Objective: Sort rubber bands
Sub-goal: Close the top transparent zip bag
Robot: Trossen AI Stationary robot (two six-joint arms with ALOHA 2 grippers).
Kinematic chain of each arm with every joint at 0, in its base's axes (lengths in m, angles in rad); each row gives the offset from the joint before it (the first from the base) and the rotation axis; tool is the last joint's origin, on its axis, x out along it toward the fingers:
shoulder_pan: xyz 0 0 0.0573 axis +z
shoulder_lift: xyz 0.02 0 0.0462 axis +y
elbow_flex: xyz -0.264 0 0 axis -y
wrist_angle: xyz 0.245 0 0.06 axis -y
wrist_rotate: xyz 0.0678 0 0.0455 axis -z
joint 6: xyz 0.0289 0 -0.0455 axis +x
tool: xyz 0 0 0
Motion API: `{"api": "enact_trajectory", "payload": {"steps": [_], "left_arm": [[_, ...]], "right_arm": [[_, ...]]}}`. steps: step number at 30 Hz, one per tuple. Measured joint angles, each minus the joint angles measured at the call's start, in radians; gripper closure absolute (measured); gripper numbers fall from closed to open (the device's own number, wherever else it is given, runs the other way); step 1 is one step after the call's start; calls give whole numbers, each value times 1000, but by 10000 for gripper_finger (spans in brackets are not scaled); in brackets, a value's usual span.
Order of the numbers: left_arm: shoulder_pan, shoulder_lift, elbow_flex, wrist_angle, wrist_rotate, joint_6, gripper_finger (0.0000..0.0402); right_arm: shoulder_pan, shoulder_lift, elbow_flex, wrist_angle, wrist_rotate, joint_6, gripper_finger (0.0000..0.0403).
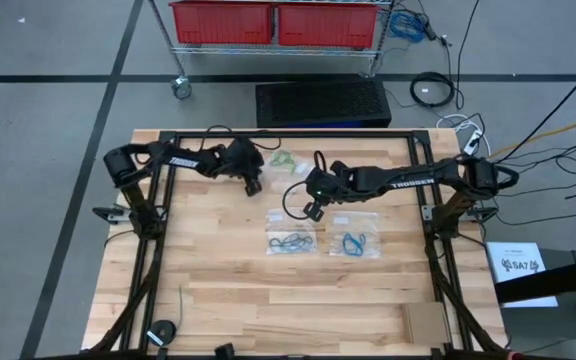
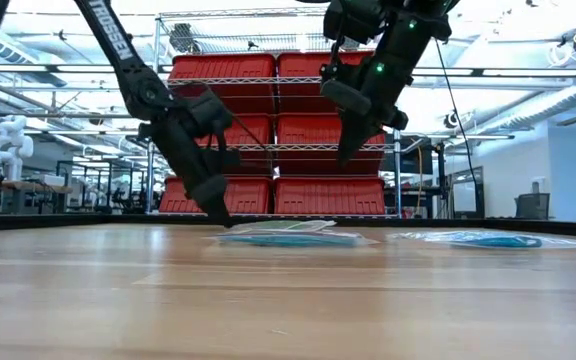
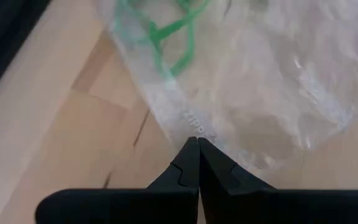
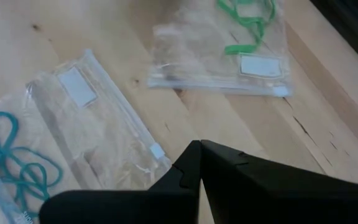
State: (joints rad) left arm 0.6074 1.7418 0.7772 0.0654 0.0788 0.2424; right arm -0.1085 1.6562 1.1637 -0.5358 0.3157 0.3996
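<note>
Three clear zip bags lie on the wooden table (image 1: 228, 290), each w/ rubber bands inside. Landmark: the green-band bag (image 1: 284, 160), at the table's far edge near the middle. It holds the light green bands (image 3: 166, 31), seen through the plastic in both wrist views (image 4: 247, 18).

Left gripper (image 1: 252, 184) sits just beside the green-band bag, on its left side in the high view, fingers (image 3: 188, 168) pressed together w/ nothing between them. Tips are right at the bag's edge; low view shows the tip down at table level. Cannot tell if it actually touches the plastic.

Right gripper (image 1: 312, 210) is nearer the table's front than the green-band bag, a bit to its right, raised off the table in the low view (image 2: 346, 152). Fingers shut tight, holding nothing.

Dark teal bands (image 1: 292, 241) lie in a second bag (image 1: 290, 232), further toward the front from the green-band bag. Bright blue bands (image 1: 354, 242) are in a third bag (image 1: 356, 222), just beside that one on its right. Both bags flat, apart from both grippers.

Red bins (image 2: 273, 130) on a wire rack stand beyond the table's far edge.
</note>
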Motion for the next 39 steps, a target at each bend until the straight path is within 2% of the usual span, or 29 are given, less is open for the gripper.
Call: {"api": "enact_trajectory", "payload": {"steps": [5, 9, 11, 13, 17, 20, 28, 34, 39], "left_arm": [[-6, 15, 4, -150, 26, -38, 400], [-27, -19, -2, -223, 168, -125, 400], [-38, -45, -6, -208, 243, -164, 400], [-48, -70, -9, -170, 276, -186, 400], [-48, -131, -5, -36, 243, -210, 400], [-27, -144, -7, -27, 211, -211, 400], [17, -149, -7, -52, 210, -207, 400], [24, -152, -6, -52, 212, -180, 400], [28, -153, -6, -56, 216, -158, 400]], "right_arm": [[0, 0, 0, -2, -3, 0, 403], [-1, 0, -1, -1, -3, 8, 403], [-1, 0, -2, 15, -3, 17, 403], [-1, 6, -8, 59, -3, 29, 403], [-8, 28, -44, 156, -12, 94, 402], [-29, 63, -68, 187, -30, 185, 390], [-84, 222, -81, 232, -62, 423, 304], [-88, 294, -79, 389, -61, 484, 250], [-90, 288, -77, 407, -97, 486, 231]]}}
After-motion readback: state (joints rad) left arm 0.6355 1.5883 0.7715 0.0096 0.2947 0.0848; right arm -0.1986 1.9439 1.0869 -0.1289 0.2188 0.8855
